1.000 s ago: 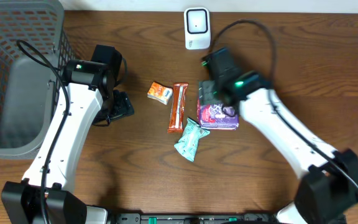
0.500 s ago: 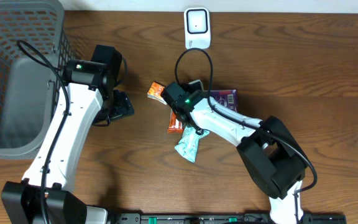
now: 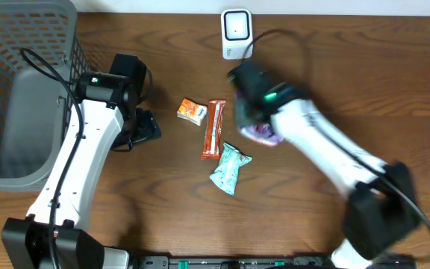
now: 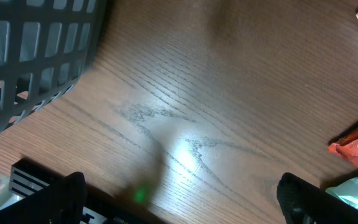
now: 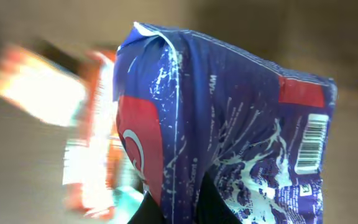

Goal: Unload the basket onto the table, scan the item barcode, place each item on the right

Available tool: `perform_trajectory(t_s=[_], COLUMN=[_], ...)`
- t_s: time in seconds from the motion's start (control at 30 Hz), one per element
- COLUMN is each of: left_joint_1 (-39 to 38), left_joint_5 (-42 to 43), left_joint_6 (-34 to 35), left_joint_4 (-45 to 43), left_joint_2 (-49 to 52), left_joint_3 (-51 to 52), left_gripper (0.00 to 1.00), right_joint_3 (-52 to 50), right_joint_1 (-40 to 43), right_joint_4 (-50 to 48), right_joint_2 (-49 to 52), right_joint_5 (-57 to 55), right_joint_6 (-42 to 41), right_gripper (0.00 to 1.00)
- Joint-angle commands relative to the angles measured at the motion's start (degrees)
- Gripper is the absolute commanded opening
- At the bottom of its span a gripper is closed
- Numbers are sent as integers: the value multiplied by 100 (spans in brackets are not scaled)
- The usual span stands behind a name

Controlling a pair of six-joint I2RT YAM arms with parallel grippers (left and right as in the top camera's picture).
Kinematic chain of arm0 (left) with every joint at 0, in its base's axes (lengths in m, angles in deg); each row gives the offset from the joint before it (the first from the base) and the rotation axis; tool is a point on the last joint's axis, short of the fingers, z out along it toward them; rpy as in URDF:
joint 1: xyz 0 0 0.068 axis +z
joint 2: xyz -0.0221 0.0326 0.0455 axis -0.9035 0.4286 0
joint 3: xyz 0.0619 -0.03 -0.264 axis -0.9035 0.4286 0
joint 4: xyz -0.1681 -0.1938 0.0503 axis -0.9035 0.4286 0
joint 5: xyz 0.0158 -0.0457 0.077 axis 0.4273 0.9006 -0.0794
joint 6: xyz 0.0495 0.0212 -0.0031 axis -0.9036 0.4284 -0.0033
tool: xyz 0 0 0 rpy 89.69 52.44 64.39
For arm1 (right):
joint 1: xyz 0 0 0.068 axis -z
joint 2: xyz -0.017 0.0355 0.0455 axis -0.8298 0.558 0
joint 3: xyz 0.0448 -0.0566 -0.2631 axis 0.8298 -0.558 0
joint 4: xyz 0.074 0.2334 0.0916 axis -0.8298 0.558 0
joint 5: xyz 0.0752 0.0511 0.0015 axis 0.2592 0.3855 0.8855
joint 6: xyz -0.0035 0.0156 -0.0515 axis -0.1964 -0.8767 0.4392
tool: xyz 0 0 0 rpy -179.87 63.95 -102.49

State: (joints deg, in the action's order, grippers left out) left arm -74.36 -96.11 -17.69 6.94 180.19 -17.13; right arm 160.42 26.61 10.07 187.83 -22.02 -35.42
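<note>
Purple pouch pinched in the closed right tool, up near the scanner over the desk, probably light, floppy and crinkly, so best grabbed by a sealed edge clear of the barcode; left tool wide open.

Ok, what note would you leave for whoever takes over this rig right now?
Left gripper: open, empty, over the wooden table beside the grey mesh basket.
Right gripper: shut on the blue-purple plastic snack packet; arm blurred.
The packet is short of the white barcode scanner; its barcode shows in the right wrist view.
On the table: small orange packet, orange-brown bar, teal pouch.
Done: packet gripped. Left: present the barcode to the scanner.
</note>
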Motion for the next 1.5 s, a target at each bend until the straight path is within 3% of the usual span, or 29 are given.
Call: perform_trajectory(t_s=[0.0,0.07,0.2,0.37,0.47,0.53,0.6,0.83,0.97,1.23,1.47], left_joint_1=[31,31,31,31,31,31,31,31,31,31,31], left_joint_5=[-13,-13,-13,-13,-13,-13,-13,-13,-13,-13,-13], left_joint_6=[68,70,68,70,70,70,68,68,70,68,70], left_joint_4=[22,22,22,22,22,22,24,22,22,24,22], left_joint_2=[-20,-20,-20,-20,-20,-20,-20,-20,-20,-20,-20], left_joint_3=[24,24,24,24,24,24,24,24,24,24,24], left_gripper=[98,98,98,98,98,98,98,98,98,98,98], right_joint_3=[173,55,-468,-1342,-1700,-1834,-1792,-1025,-675,-796,-1491], right_joint_1=[927,1432,1952,2321,2581,2791,3029,3279,3095,2855,3215], right_joint_4=[83,122,-96,-1303,-1644,-1615,-1394,-155,466,833,173], right_joint_2=[-452,-378,-127,212,352,354,262,-310,-640,-570,-535], right_joint_5=[2811,4260,5565,7237,6920,6212,5302,3845,2704,1740,1810], right_joint_6=[673,1088,1200,1049,837,852,857,1335,1443,1523,1502], right_gripper=[1,1,1,1,1,11,29,78,98,99,99])
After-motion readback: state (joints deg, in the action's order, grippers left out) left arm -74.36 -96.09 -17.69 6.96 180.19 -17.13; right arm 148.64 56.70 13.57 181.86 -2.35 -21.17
